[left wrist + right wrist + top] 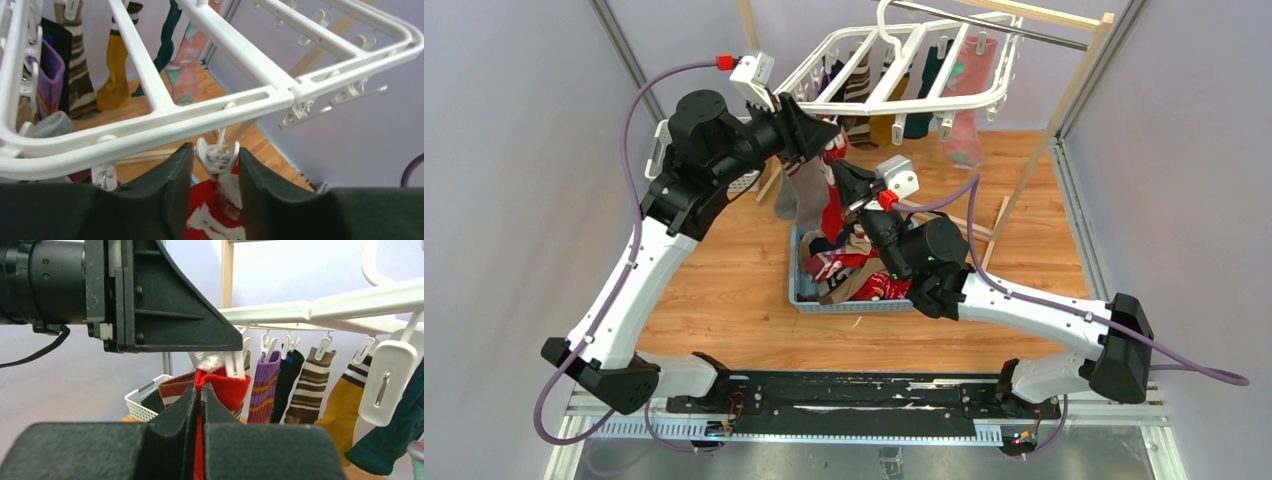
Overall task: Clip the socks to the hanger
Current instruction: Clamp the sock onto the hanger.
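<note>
The white hanger (pixel 944 103) hangs from the metal rail with several socks (pixel 964 90) clipped along it. My left gripper (pixel 824 135) is at its near rim. In the left wrist view (pixel 216 160) its fingers (pixel 175 175) press both sides of a small white clip (pixel 217 155). The top of a red and white sock (pixel 215 210) sits in that clip's mouth. My right gripper (pixel 839 175) is just below, shut on that red sock (pixel 227 390), as the right wrist view (pixel 201 390) shows. The sock hangs down from it (pixel 832 215). A grey sock (pixel 804 195) hangs beside it.
A blue basket (pixel 796 270) with several loose socks stands on the wooden table under the grippers. A white lattice basket (pixel 142 397) sits at the far left behind the left arm. The wooden rack (pixel 1074 80) with its metal rail stands at the back right.
</note>
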Controlling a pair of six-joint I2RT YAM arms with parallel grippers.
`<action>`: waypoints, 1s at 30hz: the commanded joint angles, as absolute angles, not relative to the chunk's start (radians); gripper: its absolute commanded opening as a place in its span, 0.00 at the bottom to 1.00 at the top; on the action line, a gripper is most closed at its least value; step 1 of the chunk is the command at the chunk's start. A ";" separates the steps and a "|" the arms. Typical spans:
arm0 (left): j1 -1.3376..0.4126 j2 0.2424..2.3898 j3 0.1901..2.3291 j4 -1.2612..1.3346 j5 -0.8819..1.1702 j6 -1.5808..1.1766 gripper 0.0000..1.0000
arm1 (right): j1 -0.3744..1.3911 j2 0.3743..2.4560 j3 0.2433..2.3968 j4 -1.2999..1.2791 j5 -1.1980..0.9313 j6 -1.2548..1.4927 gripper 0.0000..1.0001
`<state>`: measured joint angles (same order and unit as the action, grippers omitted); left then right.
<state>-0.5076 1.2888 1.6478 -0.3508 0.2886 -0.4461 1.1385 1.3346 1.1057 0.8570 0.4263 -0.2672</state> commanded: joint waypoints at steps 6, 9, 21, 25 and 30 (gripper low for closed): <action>-0.513 1.255 1.639 -0.382 0.267 -0.435 0.65 | 1.150 1.299 1.096 0.853 0.414 -0.273 0.00; -0.514 1.254 1.638 -0.382 0.265 -0.434 0.65 | 1.149 1.290 1.094 0.837 0.408 -0.267 0.00; -0.514 1.244 1.610 -0.385 0.257 -0.398 0.63 | 1.102 1.130 1.008 0.656 0.364 -0.152 0.54; -0.513 1.246 1.601 -0.393 0.250 -0.377 0.63 | 1.037 1.019 0.940 0.582 0.352 -0.091 0.56; -0.513 1.253 1.592 -0.402 0.228 -0.336 0.63 | 0.863 0.886 0.868 0.492 0.283 -0.007 0.59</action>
